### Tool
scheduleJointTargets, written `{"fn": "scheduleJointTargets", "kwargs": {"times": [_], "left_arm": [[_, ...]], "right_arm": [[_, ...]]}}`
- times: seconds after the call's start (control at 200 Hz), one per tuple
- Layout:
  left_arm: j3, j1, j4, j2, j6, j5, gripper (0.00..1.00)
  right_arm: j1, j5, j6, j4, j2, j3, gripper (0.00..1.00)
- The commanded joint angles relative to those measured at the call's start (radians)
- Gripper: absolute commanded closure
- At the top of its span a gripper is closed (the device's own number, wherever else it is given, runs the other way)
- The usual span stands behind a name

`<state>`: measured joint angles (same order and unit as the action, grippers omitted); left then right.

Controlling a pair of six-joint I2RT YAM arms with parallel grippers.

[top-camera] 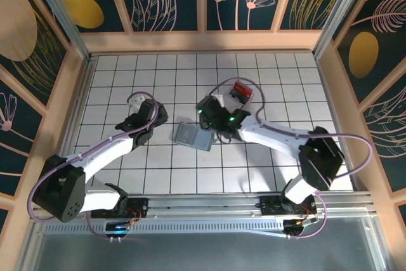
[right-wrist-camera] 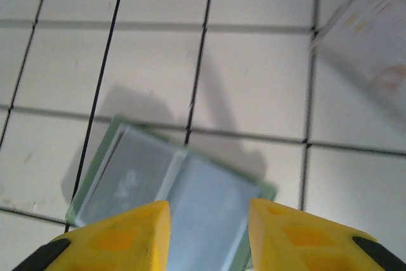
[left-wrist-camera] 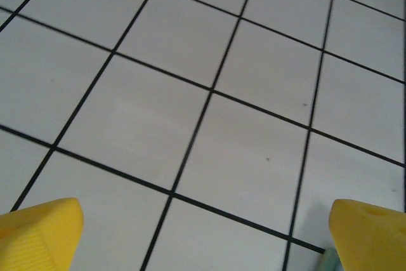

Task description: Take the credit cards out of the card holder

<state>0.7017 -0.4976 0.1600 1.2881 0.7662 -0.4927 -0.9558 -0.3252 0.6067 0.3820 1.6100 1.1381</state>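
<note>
From above, you see the card holder (top-camera: pixel 192 135) lying open on the tiled table (top-camera: pixel 127 74), with the right gripper (top-camera: pixel 220 124) over its right edge, the left gripper (top-camera: pixel 143 134) apart to its left, and a clear box (top-camera: pixel 242 92) (red contents) just behind. The left wrist view gives you the left gripper (left-wrist-camera: pixel 203 233) spread wide over bare tiles. The right wrist view shows the right gripper (right-wrist-camera: pixel 209 233) with jaws partly apart, clamping nothing, the card holder (right-wrist-camera: pixel 171 182) flat beneath and the clear box (right-wrist-camera: pixel 368 23) blurred at the upper right.
</note>
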Motion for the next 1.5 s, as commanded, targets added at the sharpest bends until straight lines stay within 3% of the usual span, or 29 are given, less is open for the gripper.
{"fn": "scheduleJointTargets", "kwargs": {"times": [0.0,0.16,0.375,0.771,1.166,1.491], "left_arm": [[-0.038,0.039,-0.028,-0.028,0.044,0.051,0.01],[-0.068,0.071,-0.051,-0.035,0.070,0.095,0.01],[-0.071,0.073,-0.077,-0.016,0.067,0.154,0.01],[-0.105,0.073,-0.146,-0.035,0.047,0.264,0.01],[-0.117,0.073,-0.164,-0.042,0.046,0.332,0.01],[-0.134,0.073,-0.166,-0.065,0.031,0.325,0.01]], "right_arm": [[-0.072,-0.057,0.101,0.078,0.087,0.076,0.63],[-0.146,-0.030,0.121,0.109,0.202,0.140,0.67],[-0.162,0.016,0.129,0.108,0.254,0.121,0.70],[-0.139,0.047,0.136,0.087,0.298,0.038,0.71],[-0.096,-0.027,0.126,0.109,0.279,-0.036,0.71],[-0.043,-0.044,0.131,0.105,0.232,-0.058,0.71]]}}
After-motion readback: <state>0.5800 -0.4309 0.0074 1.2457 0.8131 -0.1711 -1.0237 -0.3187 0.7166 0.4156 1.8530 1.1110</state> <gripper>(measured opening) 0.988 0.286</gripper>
